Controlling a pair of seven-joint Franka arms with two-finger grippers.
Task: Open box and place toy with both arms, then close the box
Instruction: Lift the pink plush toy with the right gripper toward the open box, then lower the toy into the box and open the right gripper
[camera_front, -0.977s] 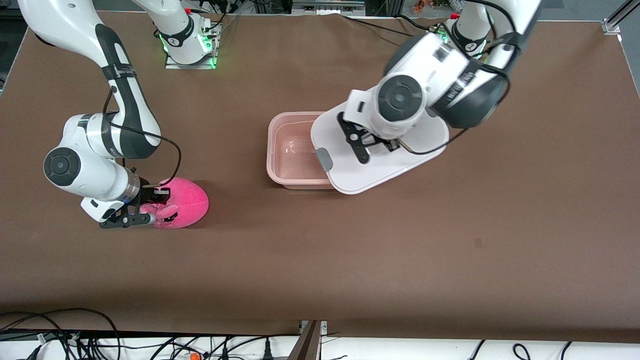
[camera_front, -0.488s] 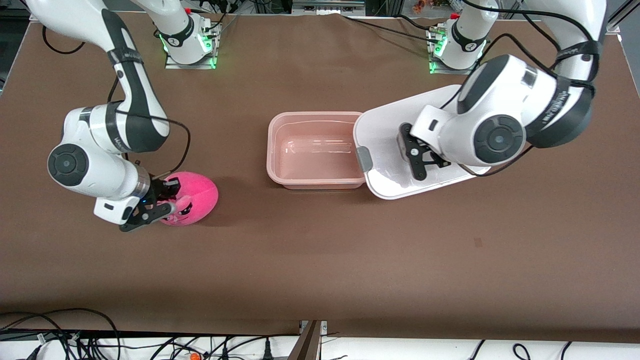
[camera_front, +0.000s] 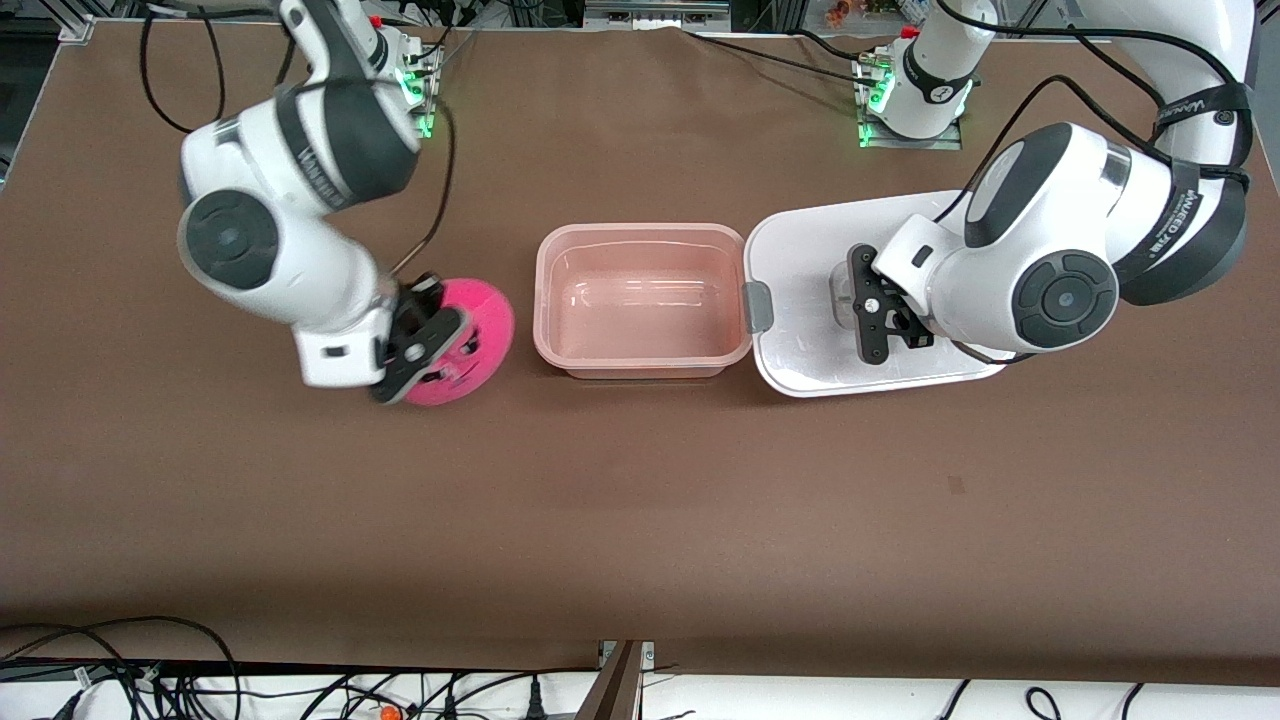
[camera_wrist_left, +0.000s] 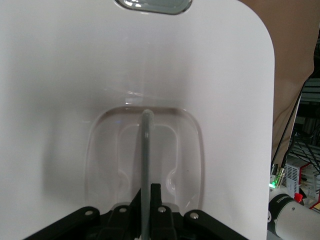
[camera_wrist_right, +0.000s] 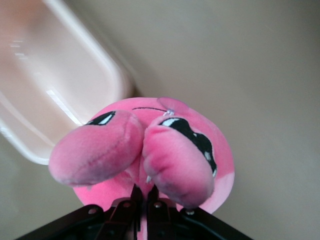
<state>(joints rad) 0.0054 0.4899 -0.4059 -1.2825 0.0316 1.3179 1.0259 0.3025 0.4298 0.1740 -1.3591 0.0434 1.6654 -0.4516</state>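
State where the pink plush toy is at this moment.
In the front view, the toy hangs in the right end effector, shut on it, lifted above the table beside the open box, toward the right arm's end.

Pink toy (camera_front: 470, 340) lifted; box (camera_front: 640, 298) open, lid (camera_front: 800, 300) beside

Brown cloth-covered table (camera_front: 640, 520), carrying a rounded-rectangular translucent pinkish plastic tub (camera_front: 640, 365), open, mid-table; held up beside it toward the left arm's end, a flat white lid (camera_front: 800, 250) with grey clip.
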